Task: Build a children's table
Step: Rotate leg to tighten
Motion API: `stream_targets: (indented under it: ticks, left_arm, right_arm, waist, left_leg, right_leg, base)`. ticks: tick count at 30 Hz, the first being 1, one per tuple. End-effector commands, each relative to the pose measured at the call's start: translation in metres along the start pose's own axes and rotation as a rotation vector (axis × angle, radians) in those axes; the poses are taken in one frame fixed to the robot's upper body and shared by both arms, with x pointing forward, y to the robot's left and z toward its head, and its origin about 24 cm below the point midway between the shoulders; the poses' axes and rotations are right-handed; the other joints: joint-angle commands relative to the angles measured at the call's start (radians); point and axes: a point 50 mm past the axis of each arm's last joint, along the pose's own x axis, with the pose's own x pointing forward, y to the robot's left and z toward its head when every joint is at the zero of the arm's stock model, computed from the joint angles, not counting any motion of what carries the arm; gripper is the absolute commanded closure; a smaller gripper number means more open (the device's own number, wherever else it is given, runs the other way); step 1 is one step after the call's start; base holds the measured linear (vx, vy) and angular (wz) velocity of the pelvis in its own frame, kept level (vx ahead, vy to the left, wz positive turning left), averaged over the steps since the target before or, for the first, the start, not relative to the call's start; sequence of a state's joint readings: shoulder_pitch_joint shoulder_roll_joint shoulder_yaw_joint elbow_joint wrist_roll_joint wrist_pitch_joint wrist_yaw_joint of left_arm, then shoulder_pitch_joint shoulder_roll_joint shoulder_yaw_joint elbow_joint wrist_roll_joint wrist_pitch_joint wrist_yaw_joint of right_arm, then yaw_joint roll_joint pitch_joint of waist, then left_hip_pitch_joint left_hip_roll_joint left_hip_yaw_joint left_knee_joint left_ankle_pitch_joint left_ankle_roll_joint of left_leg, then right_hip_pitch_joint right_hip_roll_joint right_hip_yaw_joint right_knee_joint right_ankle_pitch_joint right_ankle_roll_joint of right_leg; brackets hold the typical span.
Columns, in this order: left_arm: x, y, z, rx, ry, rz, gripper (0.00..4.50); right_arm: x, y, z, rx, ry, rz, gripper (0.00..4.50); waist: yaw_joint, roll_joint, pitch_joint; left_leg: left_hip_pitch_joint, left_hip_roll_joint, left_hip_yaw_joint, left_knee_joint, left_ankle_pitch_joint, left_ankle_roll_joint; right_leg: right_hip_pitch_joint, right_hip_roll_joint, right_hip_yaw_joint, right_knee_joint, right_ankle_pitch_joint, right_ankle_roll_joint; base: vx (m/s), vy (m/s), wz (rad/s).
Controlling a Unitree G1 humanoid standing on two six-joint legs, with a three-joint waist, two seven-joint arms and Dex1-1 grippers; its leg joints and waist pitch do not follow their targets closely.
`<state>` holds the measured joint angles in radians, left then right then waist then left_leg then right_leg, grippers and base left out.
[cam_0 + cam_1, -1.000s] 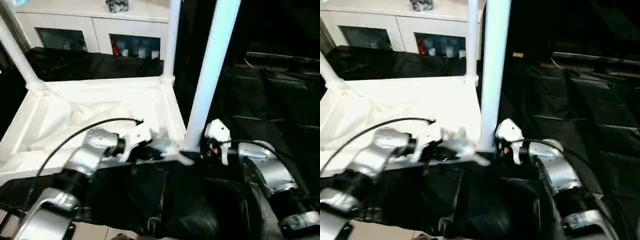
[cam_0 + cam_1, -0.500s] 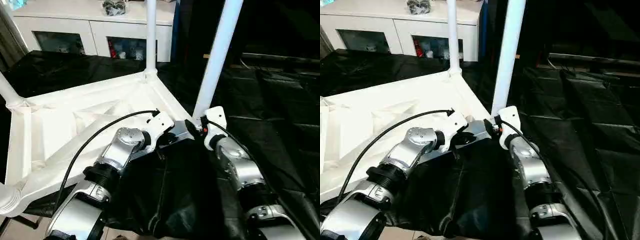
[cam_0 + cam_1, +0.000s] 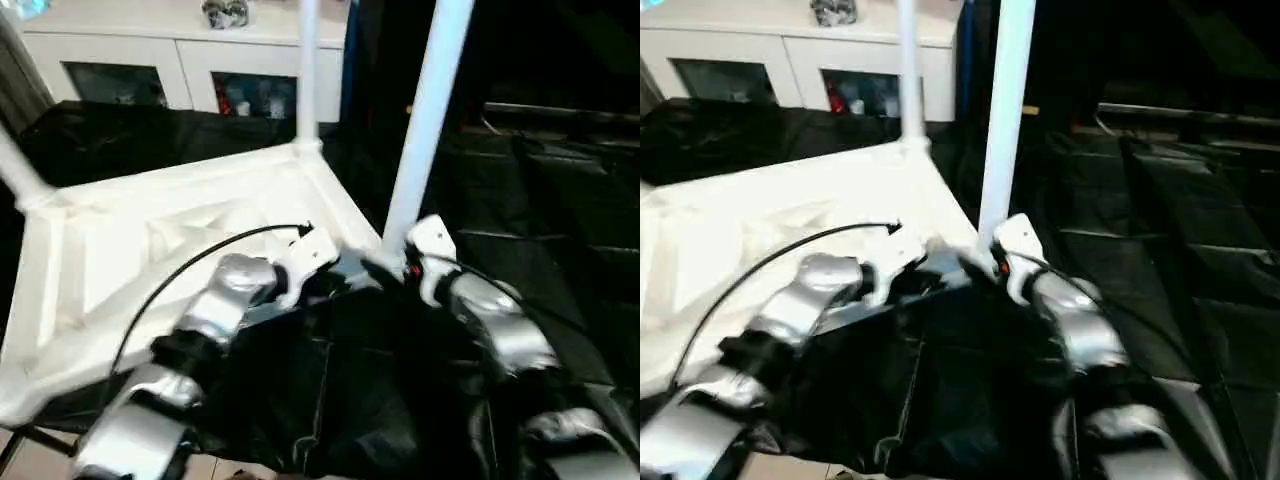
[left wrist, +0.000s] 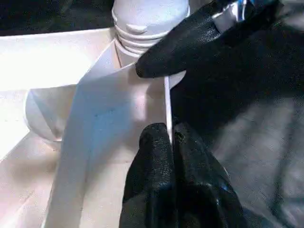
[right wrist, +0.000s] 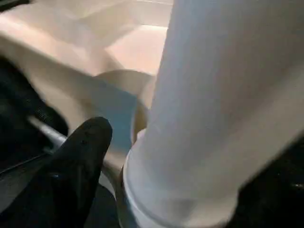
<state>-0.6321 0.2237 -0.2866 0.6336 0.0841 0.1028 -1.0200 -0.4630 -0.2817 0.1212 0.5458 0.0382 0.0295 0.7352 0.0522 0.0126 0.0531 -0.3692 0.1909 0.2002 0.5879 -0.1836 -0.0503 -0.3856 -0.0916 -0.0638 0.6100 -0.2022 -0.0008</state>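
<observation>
Tabletop (image 3: pixel 190 230) upside down on black work table (image 3: pixel 560 200), left gripper (image 4: pixel 170 137) pinching its near rim. Right gripper (image 5: pixel 142 156) spread around corner leg (image 3: pixel 425 120). Risk: leg half-seated, tips once released.

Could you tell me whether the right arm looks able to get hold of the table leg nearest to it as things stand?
Probably yes: the right tool sits at the base of the nearest leg, one finger beside it, nothing between.

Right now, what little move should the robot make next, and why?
Probably close the right gripper on the near leg. That leg stands upright at the corner of the tabletop, apparently seated, while the left gripper has its jaws pinched shut on the tabletop's thin rim, steadying it.
</observation>
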Motion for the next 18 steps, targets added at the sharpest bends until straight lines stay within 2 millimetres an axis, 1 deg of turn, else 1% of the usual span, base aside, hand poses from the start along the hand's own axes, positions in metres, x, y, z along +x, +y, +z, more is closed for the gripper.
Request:
stream_targets:
  ticks: [1,2,3,4,6,7,8,12,14,16,18]
  left_arm:
    - [0.004,-0.010,0.008,0.031,-0.075,-0.095,4.50]
    - [0.000,-0.010,0.007,0.040,-0.076,-0.117,4.50]
    - [-0.001,-0.010,0.007,0.041,-0.076,-0.119,4.50]
    - [-0.006,-0.010,0.005,0.051,-0.064,-0.142,4.50]
    - [-0.010,-0.010,0.003,0.057,-0.056,-0.157,4.50]
    - [-0.015,-0.010,0.001,0.063,-0.051,-0.173,4.50]
    - [-0.020,-0.009,-0.001,0.065,-0.045,-0.184,4.50]
    - [-0.028,-0.008,-0.005,0.064,-0.033,-0.200,4.50]
    - [-0.031,-0.009,-0.007,0.061,-0.030,-0.213,4.50]
    - [-0.033,-0.010,-0.008,0.059,-0.028,-0.224,4.50]
    - [-0.035,-0.010,-0.009,0.058,-0.021,-0.227,4.50]
  right_arm:
    - [-0.002,0.005,0.005,-0.028,-0.027,0.085,0.55]
    - [-0.006,0.006,0.006,-0.038,-0.031,0.126,0.55]
    - [-0.007,0.006,0.006,-0.039,-0.031,0.131,0.55]
    - [-0.012,0.007,0.005,-0.055,-0.029,0.190,0.55]
    - [-0.015,0.008,0.005,-0.066,-0.025,0.228,0.55]
    - [-0.019,0.009,0.005,-0.075,-0.017,0.267,0.55]
    - [-0.022,0.010,0.005,-0.082,-0.010,0.310,0.55]
    - [-0.024,0.013,0.004,-0.092,0.000,0.366,0.55]
    - [-0.025,0.015,0.005,-0.100,0.005,0.393,0.55]
    - [-0.025,0.017,0.004,-0.110,0.013,0.416,0.79]
    - [-0.024,0.019,0.004,-0.111,0.014,0.426,0.90]
  waist:
    - [-0.002,-0.013,-0.060]
    - [0.000,-0.011,-0.059]
    - [0.000,-0.011,-0.058]
    - [0.001,-0.013,-0.058]
    - [0.002,-0.013,-0.057]
    - [0.003,-0.014,-0.059]
    - [0.004,-0.017,-0.059]
    - [0.006,-0.017,-0.060]
    - [0.007,-0.015,-0.061]
    - [0.007,-0.016,-0.062]
    - [0.008,-0.018,-0.062]
  left_leg:
    - [0.011,0.044,-0.020,-0.068,-0.210,0.069]
    - [0.013,0.046,-0.020,-0.069,-0.223,0.064]
    - [0.013,0.047,-0.021,-0.071,-0.227,0.062]
    - [0.014,0.047,-0.021,-0.071,-0.235,0.059]
    - [0.011,0.048,-0.021,-0.072,-0.232,0.059]
    - [0.013,0.047,-0.021,-0.071,-0.228,0.059]
    - [0.011,0.047,-0.020,-0.070,-0.219,0.062]
    - [0.011,0.048,-0.019,-0.069,-0.194,0.072]
    - [0.010,0.048,-0.018,-0.067,-0.179,0.076]
    - [0.009,0.048,-0.018,-0.066,-0.171,0.078]
    - [0.010,0.048,-0.018,-0.066,-0.166,0.079]
  right_leg:
    - [0.038,-0.059,0.046,-0.078,-0.176,-0.245]
    - [0.035,-0.059,0.047,-0.079,-0.194,-0.244]
    - [0.036,-0.058,0.046,-0.079,-0.198,-0.243]
    - [0.035,-0.058,0.046,-0.080,-0.206,-0.242]
    - [0.036,-0.059,0.047,-0.078,-0.206,-0.239]
    - [0.035,-0.059,0.047,-0.078,-0.207,-0.240]
    - [0.036,-0.059,0.047,-0.076,-0.197,-0.241]
    - [0.036,-0.059,0.047,-0.071,-0.165,-0.252]
    - [0.034,-0.057,0.046,-0.068,-0.143,-0.260]
    - [0.036,-0.058,0.046,-0.067,-0.134,-0.263]
    - [0.035,-0.058,0.046,-0.067,-0.131,-0.263]
  base:
    - [0.000,0.000,0.00]
    - [0.000,0.000,0.00]
    - [0.000,0.000,0.00]
    - [0.000,0.000,0.00]
    - [0.000,0.000,0.00]
    - [0.000,0.000,0.00]
    - [0.000,0.000,0.00]
    - [0.000,0.000,0.00]
    - [0.000,0.000,0.00]
    - [0.000,0.000,0.00]
    - [0.000,0.000,0.00]
